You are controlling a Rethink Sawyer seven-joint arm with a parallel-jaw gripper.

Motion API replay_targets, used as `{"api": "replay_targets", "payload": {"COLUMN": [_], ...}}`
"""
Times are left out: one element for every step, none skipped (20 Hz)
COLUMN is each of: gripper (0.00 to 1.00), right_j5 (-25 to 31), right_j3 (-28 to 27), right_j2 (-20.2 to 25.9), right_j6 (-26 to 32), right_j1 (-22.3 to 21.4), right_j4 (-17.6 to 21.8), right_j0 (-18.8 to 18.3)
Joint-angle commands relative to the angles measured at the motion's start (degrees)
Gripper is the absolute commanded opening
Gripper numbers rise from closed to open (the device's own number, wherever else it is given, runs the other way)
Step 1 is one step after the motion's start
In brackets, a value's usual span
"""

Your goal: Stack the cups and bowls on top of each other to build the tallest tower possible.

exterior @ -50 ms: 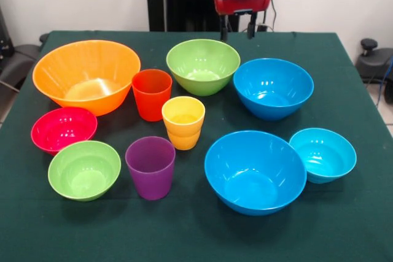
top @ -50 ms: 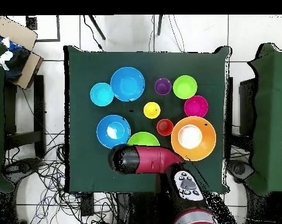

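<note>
Cups and bowls all sit apart on the table, none stacked, every one mouth-up. My end effector hangs at the far edge, above the green bowl, touching nothing; its two dark fingers show below the red housing, standing wide apart. From overhead the arm covers it and the near rim of that green bowl.

On my front view the orange bowl is far left, the widest. The orange-red cup stands just beside it, smooth. The yellow cup touches or nearly touches that cup, stepped at the waist. The purple cup stands nearer the camera, smooth.

A pink bowl lies below the orange one, with a small green bowl just in front of it. To the right are two large blue bowls, one farther and one nearer, with a small light-blue bowl touching the nearer one's rim.
</note>
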State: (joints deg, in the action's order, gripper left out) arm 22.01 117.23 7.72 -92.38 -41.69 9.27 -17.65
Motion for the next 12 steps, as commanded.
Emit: {"api": "replay_targets", "payload": {"gripper": [1.0, 1.0, 1.0, 1.0, 1.0, 1.0, 1.0, 1.0, 1.0, 1.0, 1.0, 1.0], "right_j5": [1.18, 1.45, 1.84, 2.13, 2.49, 2.43, 2.47, 2.55, 2.77, 3.12, 3.28, 3.44], "right_j3": [-1.16, -1.69, -2.16, -2.28, -2.47, -2.27, -2.24, -2.36, -2.49, -2.96, -3.12, -3.28], "right_j2": [4.63, 4.75, 4.86, 4.93, 4.93, 4.93, 4.95, 5.11, 5.26, 5.4, 5.46, 5.51], "right_j6": [-3.43, -3.13, -2.77, -2.56, -2.42, -2.4, -2.4, -2.16, -1.9, -1.47, -1.32, -1.16], "right_j1": [0.25, 0.57, 0.75, 0.73, 0.69, 0.53, 0.53, 0.68, 0.86, 1.06, 1.15, 1.25], "right_j4": [0.54, 0.55, 0.6, 0.61, 0.62, 0.64, 0.61, 0.67, 0.68, 0.79, 0.83, 0.88], "right_j0": [-1.1, -1.28, -1.44, -1.57, -1.6, -1.72, -1.84, -2.09, -2.42, -2.69, -2.83, -2.98]}}
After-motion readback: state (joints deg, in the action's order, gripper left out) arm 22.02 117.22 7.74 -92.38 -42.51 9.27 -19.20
